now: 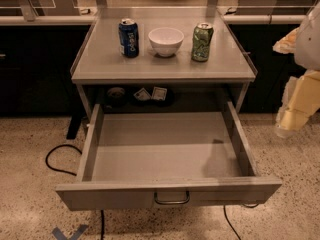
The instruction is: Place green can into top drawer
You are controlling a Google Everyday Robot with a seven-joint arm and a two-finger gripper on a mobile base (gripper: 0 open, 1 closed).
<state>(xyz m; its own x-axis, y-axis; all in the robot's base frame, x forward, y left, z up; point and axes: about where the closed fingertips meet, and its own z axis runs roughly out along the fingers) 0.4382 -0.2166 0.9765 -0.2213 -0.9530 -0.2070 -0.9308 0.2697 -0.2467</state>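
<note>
The green can (202,42) stands upright on the grey table top (105,64), at the right of a row of three things. Below the table top the top drawer (125,196) is pulled fully open toward me; its inside is bare and its silver bar handle (171,200) faces front. My gripper (295,109) shows as pale cream parts at the right edge of the view, higher than the drawer's right wall and well to the right of and higher than the green can. It touches nothing that I can see.
A blue can (129,38) and a white bowl (166,41) stand left of the green can. Small items (142,95) lie in the dark recess behind the drawer. Black cables (55,159) run over the speckled floor. Dark cabinets flank the table.
</note>
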